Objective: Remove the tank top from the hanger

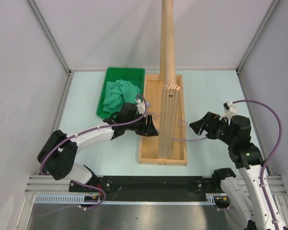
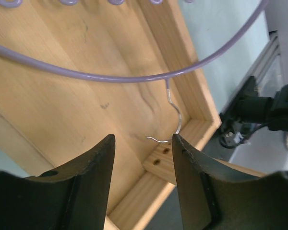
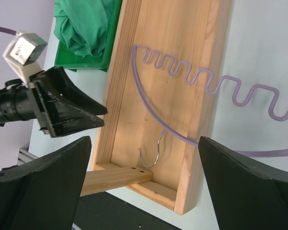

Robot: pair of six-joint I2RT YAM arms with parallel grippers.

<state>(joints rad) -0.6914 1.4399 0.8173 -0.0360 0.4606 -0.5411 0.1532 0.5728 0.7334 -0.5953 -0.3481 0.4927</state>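
Task looks done: tank top [image 3: 84, 24] is off the hanger [image 2: 110, 76], bunched in the green tray [image 1: 127, 74] just behind the left end effector [image 2: 143, 139]. That end effector is abt half open w/ nothing held; the hanger's hook [image 2: 175, 112] lies just ahead of its tips. Right end effector [image 3: 145, 140] is spread wide, empty, w/ the hanger below and ahead of it.

Risks: if the left end effector closes or drops, it could snag the hook and drag the hanger. One wavy arm overhangs the wall of the wooden base [image 3: 114, 96] onto the worktop [image 1: 84, 96] below the right end effector, so a nudge there could tip it out.

Containers: green tray holds only the tank top; wooden base holds the hook and most of the hanger.
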